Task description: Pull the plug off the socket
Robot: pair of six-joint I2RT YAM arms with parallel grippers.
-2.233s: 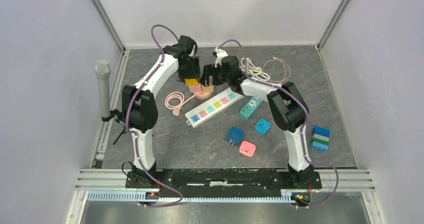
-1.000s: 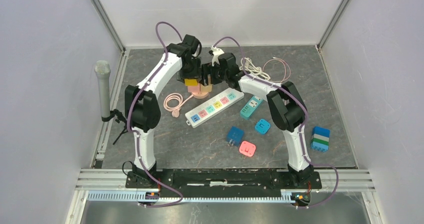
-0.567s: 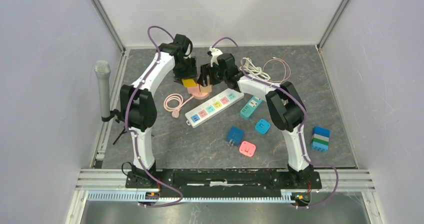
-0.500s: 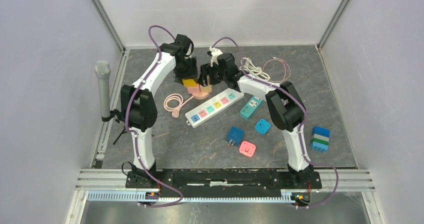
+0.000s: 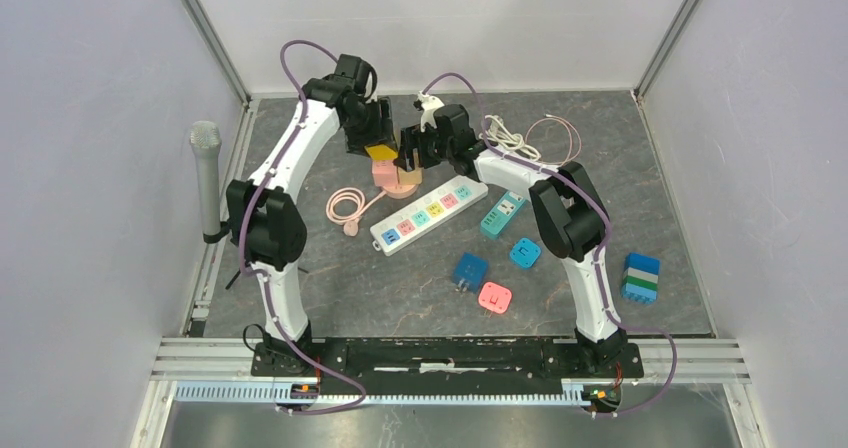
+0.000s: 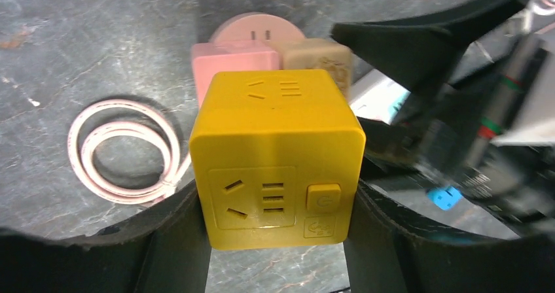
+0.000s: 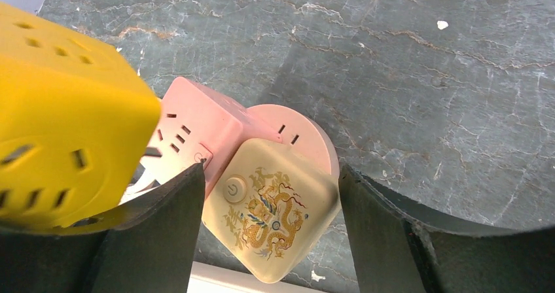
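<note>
Left claw (image 6: 278,234) is clamped on the yellow cube (image 6: 278,155) — fingers tight on both flanks — and holds it in the air, clear of the pink socket (image 6: 232,61) and just above it. Right claw (image 7: 271,247) pins the stack down, closed w/ its fingers against the beige block (image 7: 271,224) beside the socket. Step in hand: the pull itself, which looks done (a gap shows btwn cube and socket in the right wrist view). Next move prob. calls for carrying the cube to a bare patch, away from the cord (image 6: 124,152) and strip (image 5: 420,215). Vs half a sec ago — the cube sat low over the socket; now it's raised and shifted back.
</note>
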